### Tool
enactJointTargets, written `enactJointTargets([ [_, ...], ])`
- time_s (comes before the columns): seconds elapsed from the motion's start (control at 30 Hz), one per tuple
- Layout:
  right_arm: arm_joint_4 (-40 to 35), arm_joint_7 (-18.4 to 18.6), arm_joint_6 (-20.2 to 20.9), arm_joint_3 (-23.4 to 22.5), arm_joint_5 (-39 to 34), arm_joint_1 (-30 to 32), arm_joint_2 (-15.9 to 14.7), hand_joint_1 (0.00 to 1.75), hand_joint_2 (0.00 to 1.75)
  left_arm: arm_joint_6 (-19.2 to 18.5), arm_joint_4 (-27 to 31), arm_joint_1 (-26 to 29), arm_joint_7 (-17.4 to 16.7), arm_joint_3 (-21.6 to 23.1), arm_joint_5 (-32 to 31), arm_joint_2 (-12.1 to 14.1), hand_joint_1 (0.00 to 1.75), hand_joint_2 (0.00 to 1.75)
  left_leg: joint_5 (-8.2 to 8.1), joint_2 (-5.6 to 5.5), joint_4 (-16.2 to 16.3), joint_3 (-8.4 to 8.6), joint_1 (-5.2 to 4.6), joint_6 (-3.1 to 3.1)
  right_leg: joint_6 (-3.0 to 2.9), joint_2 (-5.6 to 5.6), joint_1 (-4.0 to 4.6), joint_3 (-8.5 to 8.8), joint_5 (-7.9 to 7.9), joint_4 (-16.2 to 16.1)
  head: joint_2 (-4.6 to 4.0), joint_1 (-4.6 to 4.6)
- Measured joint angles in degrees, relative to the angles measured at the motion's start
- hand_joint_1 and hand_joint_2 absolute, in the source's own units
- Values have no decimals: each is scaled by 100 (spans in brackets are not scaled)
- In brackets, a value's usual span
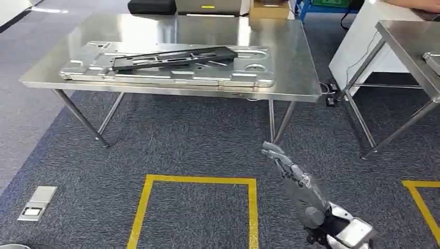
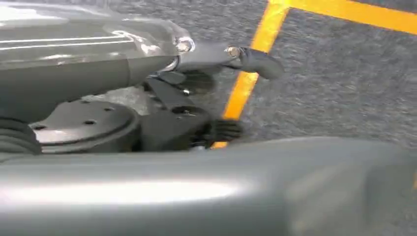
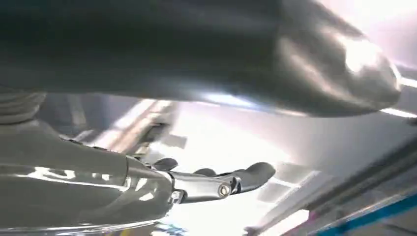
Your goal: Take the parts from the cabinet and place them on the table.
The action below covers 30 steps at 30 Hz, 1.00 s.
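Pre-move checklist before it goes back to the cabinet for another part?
1. Black part resting on the silver plate: ok.
2. Plate fully on the table: ok.
3. Right hand holds nothing, clear of the table: ok.
4. Left hand holds nothing, over the carpet by the yellow line: ok.
5. Cabinet position: cannot tell.

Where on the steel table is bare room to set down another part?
On the steel table, bare strips lie right of the silver plate and along the far edge behind it. The middle is crowded: the black bracket lies across the plate. The right hand is low over the carpet.
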State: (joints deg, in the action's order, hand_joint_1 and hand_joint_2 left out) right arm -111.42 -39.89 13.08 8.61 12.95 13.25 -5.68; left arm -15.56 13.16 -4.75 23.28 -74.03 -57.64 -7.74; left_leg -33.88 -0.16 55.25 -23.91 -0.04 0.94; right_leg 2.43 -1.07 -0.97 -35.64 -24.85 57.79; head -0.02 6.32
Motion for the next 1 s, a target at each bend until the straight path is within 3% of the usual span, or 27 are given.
enactJointTargets([
  [0.03,242,54,-176,-31,240,145,-7,0,0,0,0,-3,0,-13,13,2,0,0,86,47,-15,-69,31,94,16,33,-27,-49,-149,44,0,0],
  [0.07,459,158,-312,-46,413,257,-9,0,0,-7,0,-1,-4,-24,18,2,0,0,148,55,-12,-156,22,156,6,42,-18,-104,-463,192,0,-31],
  [0.13,1067,379,-545,-50,627,368,-17,0,0,-18,0,7,-20,-46,42,2,0,0,289,68,-3,-329,-15,211,-7,46,-15,-262,-1149,918,0,-44],
  [0.17,1520,541,-734,-55,747,377,-17,0,0,-22,0,7,-26,-66,55,2,0,0,350,78,-1,-429,-39,222,-7,52,-12,-328,-1342,1350,0,-46],
  [0.2,2017,614,-920,-68,851,372,-15,0,0,-24,0,6,-26,-87,57,0,0,0,398,83,11,-520,-61,232,-1,56,-12,-344,-1329,1649,0,-46],
  [0.23,2529,619,-1073,-87,867,341,-13,0,0,-30,0,10,-41,-96,71,2,0,0,453,84,33,-616,-78,236,2,62,-9,-295,-1115,1768,0,-48],
  [0.27,3086,746,-1199,-132,860,235,2,0,0,-26,0,13,-92,-105,114,2,0,0,502,92,65,-708,-98,234,6,65,0,-157,-794,1695,0,-48],
  [0.3,3797,925,-1363,-237,863,101,53,0,0,-2,0,12,-155,-127,127,-2,0,0,539,102,94,-781,-114,235,-23,65,9,76,-564,1431,0,-48],
  [0.33,4339,997,-1442,-342,860,-78,94,0,0,13,0,10,-188,-149,127,-9,0,0,570,107,120,-830,-129,228,-80,66,30,412,-492,968,0,-50],
  [0.37,5158,1124,-1430,-508,810,-283,140,0,175,79,0,1,-293,-158,122,-20,0,175,596,126,145,-861,-120,222,-149,64,61,787,-602,425,0,-50],
  [0.4,5886,1250,-1434,-657,756,-497,170,0,175,155,-2,-12,-404,-170,118,-31,0,175,610,132,191,-893,-160,201,-190,42,100,1071,-737,-58,0,-59],
  [0.43,6602,1406,-1487,-825,671,-696,212,0,175,227,-2,-26,-483,-186,114,-31,0,175,648,136,205,-911,-155,175,-184,37,93,1139,-825,-202,0,-50],
  [0.5,7579,1747,-1465,-1122,456,-915,295,0,175,337,-2,-44,-568,-190,90,-33,0,175,727,135,209,-973,-144,115,-224,37,103,1128,-861,-290,0,-59],
  [0.53,7984,1955,-1465,-1259,434,-986,372,0,175,350,0,-46,-590,-192,92,-28,0,175,762,126,209,-1023,-171,87,-265,35,51,1095,-824,-343,0,-63],
  [0.57,8296,2167,-1494,-1361,432,-1040,400,0,175,343,-2,-43,-607,-192,109,-26,0,175,597,91,294,-1075,-145,23,-303,33,28,1046,-777,-348,0,-59],
  [0.6,8543,2439,-1528,-1427,439,-1088,465,0,175,335,0,-47,-644,-192,124,-26,0,175,324,71,564,-1169,-108,-35,-331,30,23,1002,-743,-347,0,-57],
  [0.67,8968,3014,-1653,-1565,399,-1152,557,0,175,310,-2,-56,-730,-201,138,-28,0,175,-170,65,1477,-1472,-48,-120,-331,28,24,940,-695,-337,0,-57],
  [0.7,9138,3286,-1708,-1640,360,-1190,584,0,175,302,-2,-54,-763,-206,153,-28,0,175,-298,65,1870,-1592,-25,-152,-325,24,23,912,-683,-322,0,-57],
  [0.73,9256,3485,-1734,-1699,331,-1223,610,0,175,297,-2,-51,-785,-210,162,-28,0,175,-288,65,1998,-1599,-1,-169,-319,21,21,890,-674,-309,0,-57],
  [0.77,9392,3743,-1754,-1786,283,-1250,636,0,175,297,-2,-51,-820,-214,168,-28,0,175,-193,65,1895,-1504,18,-177,-316,23,19,866,-670,-293,0,-57],
  [0.87,9612,4328,-1741,-1965,244,-1339,697,0,175,302,0,-61,-833,-217,181,-28,0,175,443,64,539,-738,49,-161,-270,37,12,847,-695,-230,0,-57],
  [0.9,9692,4515,-1719,-2030,244,-1350,725,0,175,299,-2,-62,-837,-223,203,-28,0,175,403,47,323,-594,39,-133,-242,39,30,827,-711,-221,0,-57],
  [1.0,9804,4772,-1653,-2129,244,-1404,772,0,175,288,0,-66,-844,-232,230,-33,0,175,410,48,291,-631,-7,-43,-140,37,25,805,-677,-209,0,-70],
])
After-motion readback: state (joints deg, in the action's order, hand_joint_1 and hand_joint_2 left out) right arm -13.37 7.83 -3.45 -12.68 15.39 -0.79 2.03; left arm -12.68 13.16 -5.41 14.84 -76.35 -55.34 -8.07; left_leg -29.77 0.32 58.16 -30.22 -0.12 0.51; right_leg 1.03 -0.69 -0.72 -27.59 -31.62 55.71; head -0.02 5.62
